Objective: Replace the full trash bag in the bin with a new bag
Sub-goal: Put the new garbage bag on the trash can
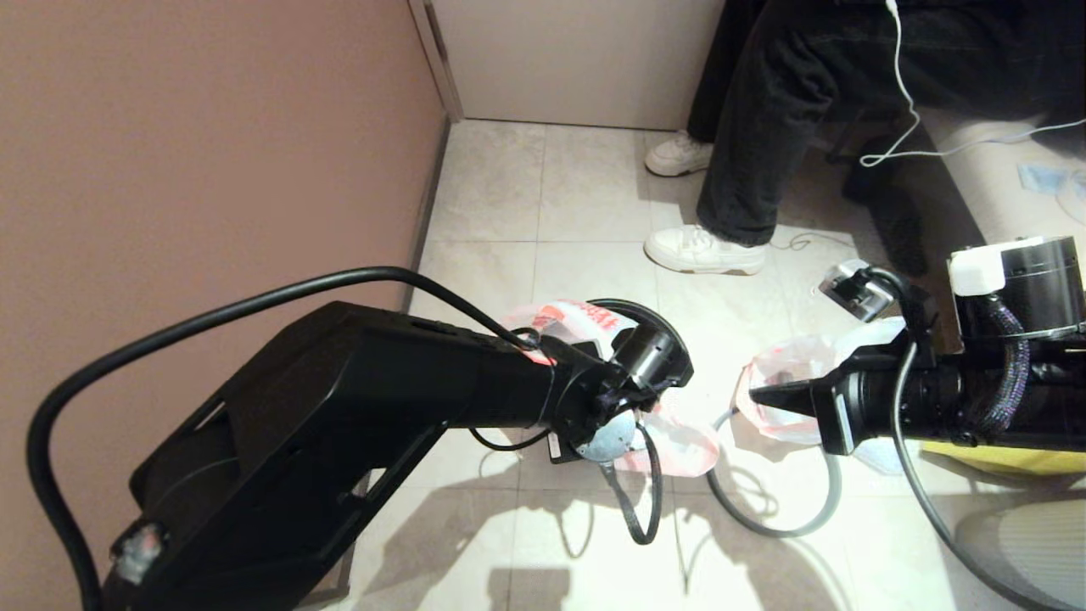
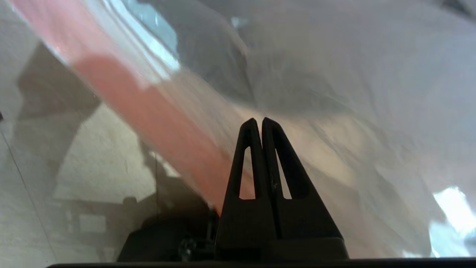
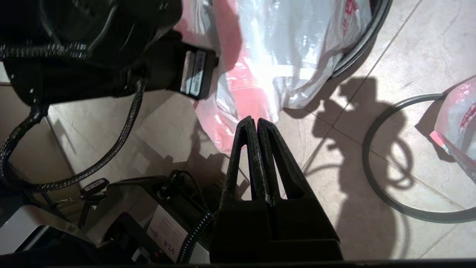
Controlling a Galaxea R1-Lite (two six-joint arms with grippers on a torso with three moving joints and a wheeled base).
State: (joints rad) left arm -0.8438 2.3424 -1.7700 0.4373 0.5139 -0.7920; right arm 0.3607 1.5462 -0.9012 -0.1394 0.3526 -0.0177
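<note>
left gripper (image 2: 259,121): fingers pressed together, whether pinching film cannot be told, tip lying against the new bag (image 1: 585,318), which is draping over the bin (image 1: 657,318) | right gripper (image 1: 755,395): fingers pressed together, holding nothing, hovering in front of the full bag (image 1: 780,373) on the floor | hoop (image 1: 776,509): lying on tiles between the bags

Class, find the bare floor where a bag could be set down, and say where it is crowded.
Free: tiles between the wall and the white shoes; floor inside the grey hoop. Crowded: around the bin, where the new bag and left gripper meet.
</note>
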